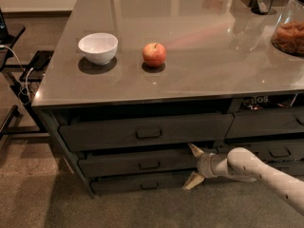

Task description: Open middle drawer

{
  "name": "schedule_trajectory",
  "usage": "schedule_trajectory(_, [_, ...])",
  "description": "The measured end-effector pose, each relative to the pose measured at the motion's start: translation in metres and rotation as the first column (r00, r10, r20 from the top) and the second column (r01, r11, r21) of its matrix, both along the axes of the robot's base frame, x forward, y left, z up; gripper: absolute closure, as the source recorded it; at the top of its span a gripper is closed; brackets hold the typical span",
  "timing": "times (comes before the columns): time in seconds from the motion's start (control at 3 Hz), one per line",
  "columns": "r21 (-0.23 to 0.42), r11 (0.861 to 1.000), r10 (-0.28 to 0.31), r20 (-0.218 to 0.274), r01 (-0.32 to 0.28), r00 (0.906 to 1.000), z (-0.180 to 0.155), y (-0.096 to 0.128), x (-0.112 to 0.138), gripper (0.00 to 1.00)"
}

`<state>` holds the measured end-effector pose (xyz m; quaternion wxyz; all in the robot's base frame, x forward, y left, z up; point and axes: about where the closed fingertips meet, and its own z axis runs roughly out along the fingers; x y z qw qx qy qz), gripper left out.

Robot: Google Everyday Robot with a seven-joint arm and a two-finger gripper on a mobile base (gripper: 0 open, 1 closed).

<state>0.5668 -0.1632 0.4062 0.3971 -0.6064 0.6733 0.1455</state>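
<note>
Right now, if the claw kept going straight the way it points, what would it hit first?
Probably the middle drawer: the open claw points at its right end, fingers above and below the front. If it sits clear of the face, the handle comes first; depth is unclear.

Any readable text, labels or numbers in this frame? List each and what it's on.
No text reads cleanly.
Too blurred to read: pale lettering in the slot under the countertop, right side.
The gripper, open at the right end of the middle drawer front: no markings visible.
</note>
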Motion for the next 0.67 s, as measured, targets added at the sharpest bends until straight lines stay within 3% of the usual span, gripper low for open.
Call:
schedule_trajectory(0.33, [-0.008,1.000,0.021,0.009,-0.021,0.9997,0.000,0.010,0.003,0.00])
schedule_trajectory(0.67, [-0.033,0.995,0.093,0.031,-0.092,0.9952,-0.004,0.049,0.013,0.00])
